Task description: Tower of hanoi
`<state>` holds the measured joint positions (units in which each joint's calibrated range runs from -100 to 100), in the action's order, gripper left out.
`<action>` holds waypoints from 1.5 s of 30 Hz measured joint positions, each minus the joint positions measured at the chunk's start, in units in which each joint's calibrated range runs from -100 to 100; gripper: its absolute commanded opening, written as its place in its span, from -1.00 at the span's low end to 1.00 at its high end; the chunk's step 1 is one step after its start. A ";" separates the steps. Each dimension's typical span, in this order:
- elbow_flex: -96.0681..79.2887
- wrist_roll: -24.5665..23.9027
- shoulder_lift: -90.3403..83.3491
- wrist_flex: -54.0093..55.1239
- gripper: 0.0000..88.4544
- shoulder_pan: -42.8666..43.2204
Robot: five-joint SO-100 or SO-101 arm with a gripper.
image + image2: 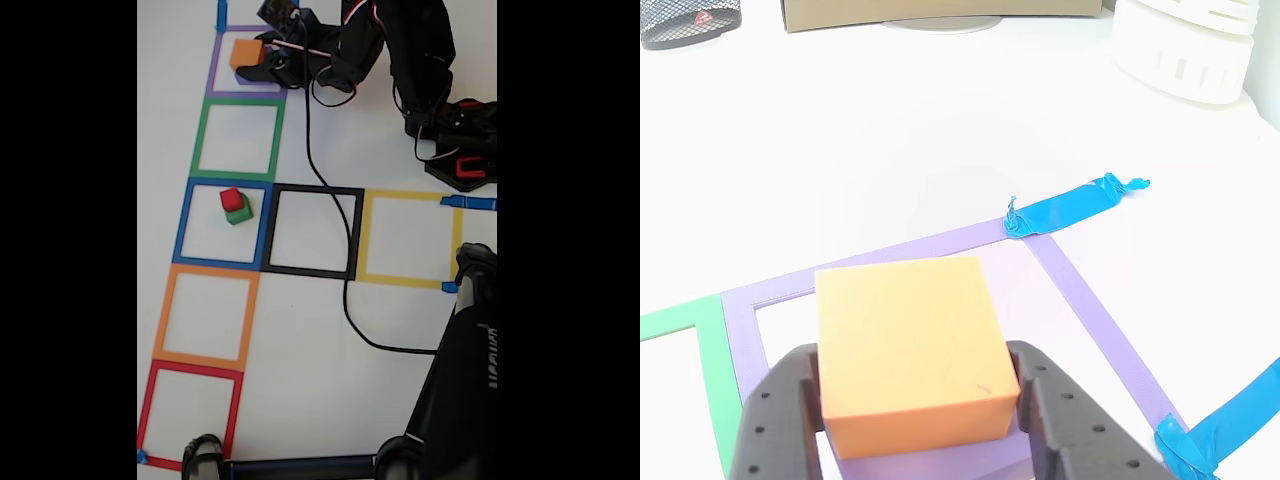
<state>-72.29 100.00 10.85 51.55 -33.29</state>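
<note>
Orange cube (912,350), sitting atop the purple cube (940,458) inside the purple tape square (215,75), is being clasped on both flanks by the gripper (918,400), which, by judgement, is needing a level, squarely centred hold before any straight lift.

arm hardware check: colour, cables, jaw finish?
The arm is all black, with red accents on its base. Red-and-white wires run along the upper links, and a black cable trails across the table. The gripper has matte dark-grey jaws dotted with small holes.
</note>
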 measured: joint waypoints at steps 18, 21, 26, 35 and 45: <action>-1.24 -0.36 -1.94 -0.89 -0.70 2.22; -2.39 -0.18 -7.01 -5.24 -0.70 3.51; -3.36 0.00 -20.51 -18.30 -0.70 5.97; 0.27 0.00 -49.22 -56.83 -0.71 10.53; 34.17 0.00 -57.91 -107.94 -0.71 18.49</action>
<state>-38.11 100.00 -47.07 -56.39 -14.80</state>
